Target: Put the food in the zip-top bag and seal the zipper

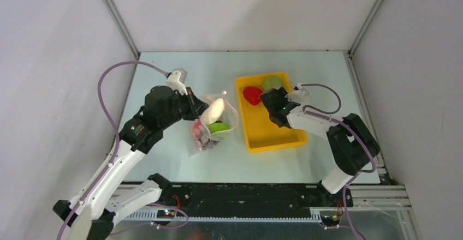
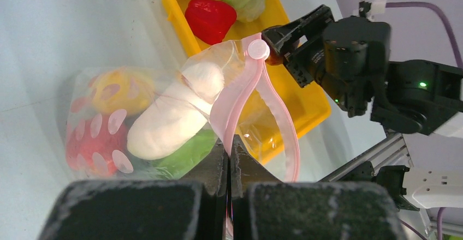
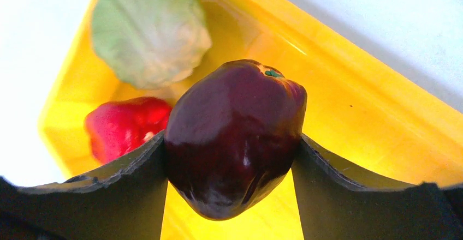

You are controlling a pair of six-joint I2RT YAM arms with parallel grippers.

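Note:
My left gripper (image 2: 230, 148) is shut on the pink zipper (image 2: 240, 95) of the clear zip-top bag (image 1: 215, 124) and holds its mouth open and raised. Inside the bag lie a white radish (image 2: 174, 114), a green piece (image 2: 185, 155), a yellow piece (image 2: 117, 90) and a red piece (image 2: 90, 142). My right gripper (image 3: 229, 138) is shut on a dark red apple (image 3: 235, 131) above the yellow tray (image 3: 349, 103). A red pepper (image 3: 125, 125) and a pale green cabbage (image 3: 147, 30) lie in the tray. In the top view the right gripper (image 1: 271, 99) is to the right of the bag.
The yellow tray (image 1: 273, 140) stands right of centre, close to the bag. White walls enclose the table at the back and on both sides. The black rail (image 1: 245, 196) with the arm bases runs along the near edge.

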